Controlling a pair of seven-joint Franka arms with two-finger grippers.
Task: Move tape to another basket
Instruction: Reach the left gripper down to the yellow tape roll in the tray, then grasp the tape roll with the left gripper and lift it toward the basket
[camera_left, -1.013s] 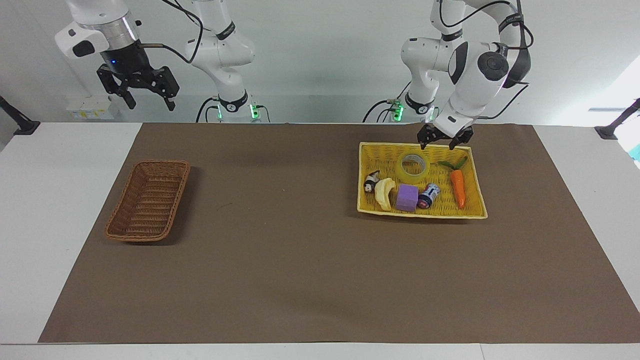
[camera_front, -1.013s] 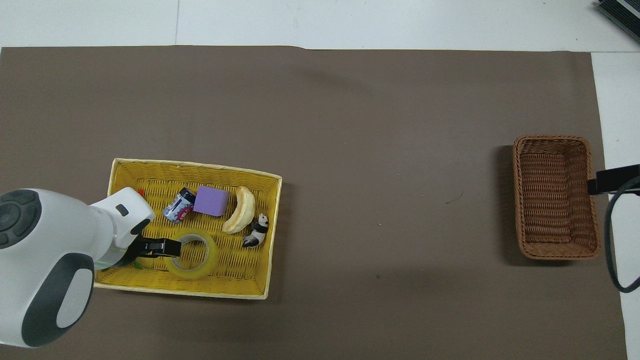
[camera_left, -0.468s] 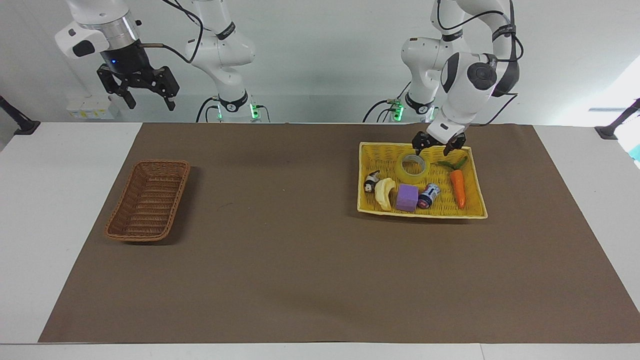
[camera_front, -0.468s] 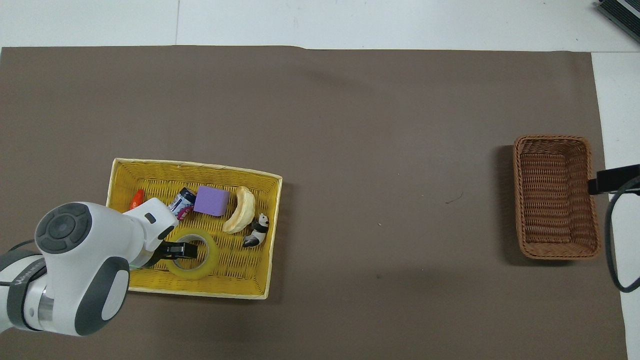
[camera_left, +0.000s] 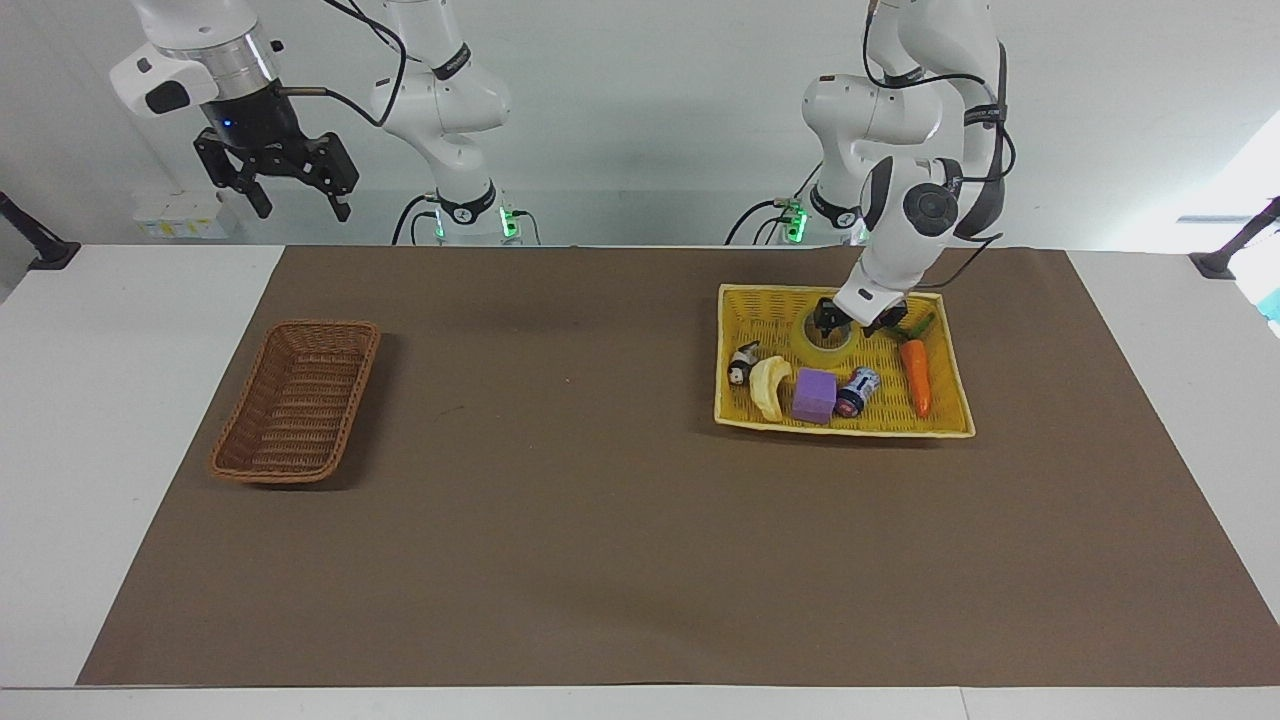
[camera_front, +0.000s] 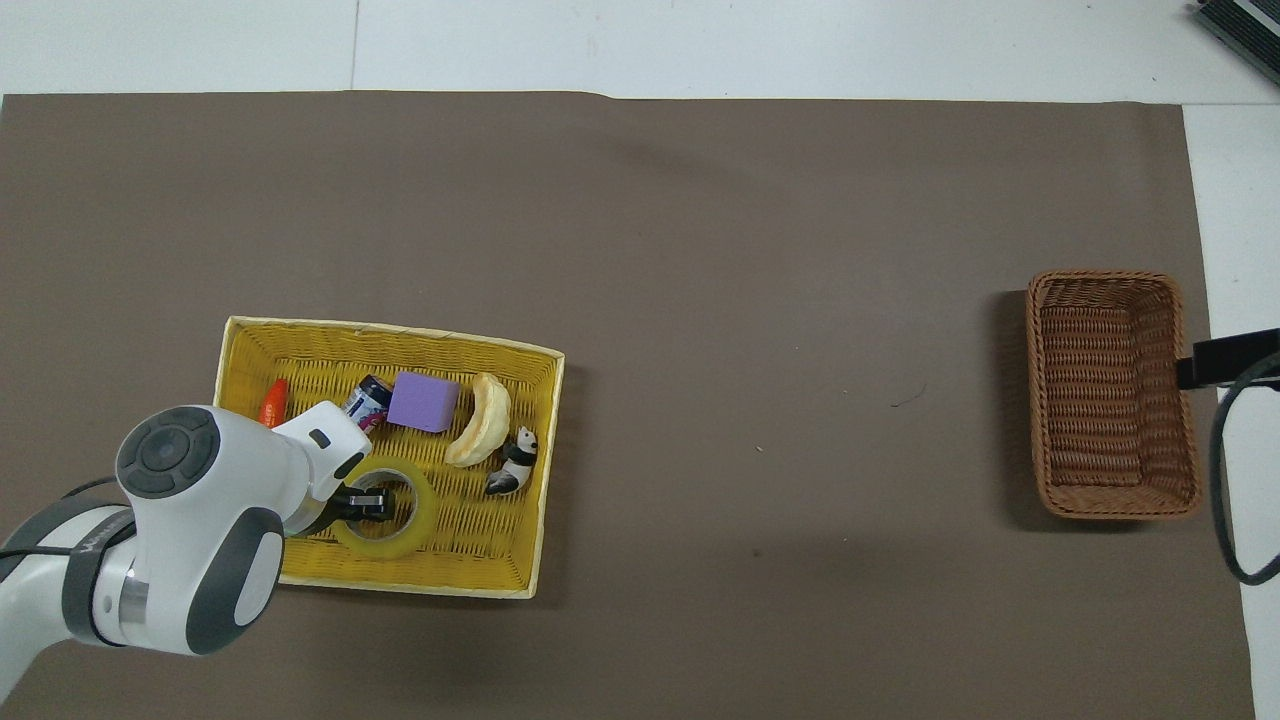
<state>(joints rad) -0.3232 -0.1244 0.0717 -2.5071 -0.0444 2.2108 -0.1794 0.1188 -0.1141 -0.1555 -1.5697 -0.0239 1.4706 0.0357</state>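
The tape (camera_left: 826, 340) lies flat in the yellow basket (camera_left: 738, 410) at the left arm's end of the table, in the part of this basket nearer to the robots. The left gripper (camera_left: 852, 322) is down at the tape, with one finger (camera_front: 372, 499) inside the hole of the roll and the other on the outside of its wall. The fingers are partly closed around this wall, but I cannot tell if they already press on it; the roll rests on the basket floor. Beside the tape in the same basket are a carrot (camera_left: 916, 375), a small can (camera_left: 857, 391), a purple block (camera_left: 815, 395), a banana (camera_left: 768, 386) and a panda figure (camera_left: 741, 363). The brown basket (camera_left: 297, 400) stands at the right arm's end of the table, well apart. The right gripper (camera_left: 278, 178) waits high in the air near this end, fingers spread wide and holding nothing.
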